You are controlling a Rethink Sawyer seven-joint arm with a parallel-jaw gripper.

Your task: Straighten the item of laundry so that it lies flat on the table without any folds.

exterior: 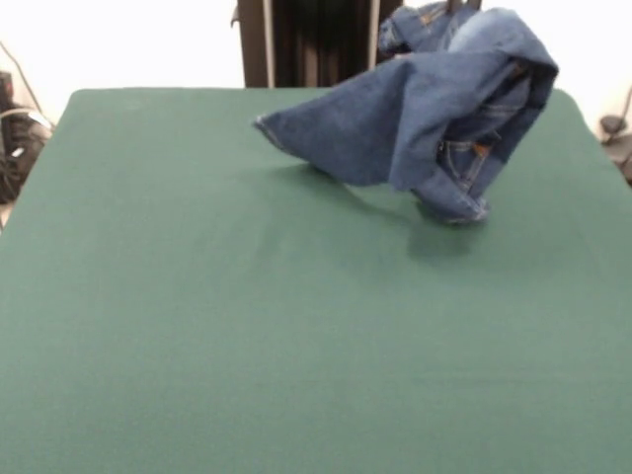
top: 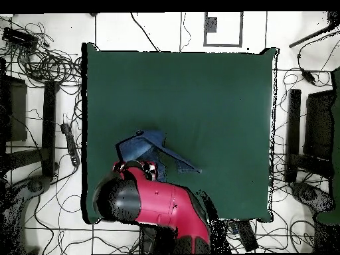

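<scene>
The blue denim jeans [exterior: 425, 109] hang bunched and folded from my gripper [exterior: 459, 6] at the top edge of the front view, over the far right part of the dark green table [exterior: 247, 326]. One leg trails left and down, with its hem [exterior: 267, 125] near the felt. The lowest fold [exterior: 454, 202] hangs just above the table or touches it. In the overhead view the jeans [top: 149, 143] show as a crumpled heap beside my red arm [top: 153, 199], near the table's [top: 199, 93] lower left. The arm hides the gripper there.
My dark pedestal [exterior: 306, 39] stands behind the table's far edge. Tangled cables [top: 46, 60] and dark equipment [top: 312, 133] lie on the floor round the table's sides. A cable bundle [exterior: 15, 138] sits off the left edge in the front view.
</scene>
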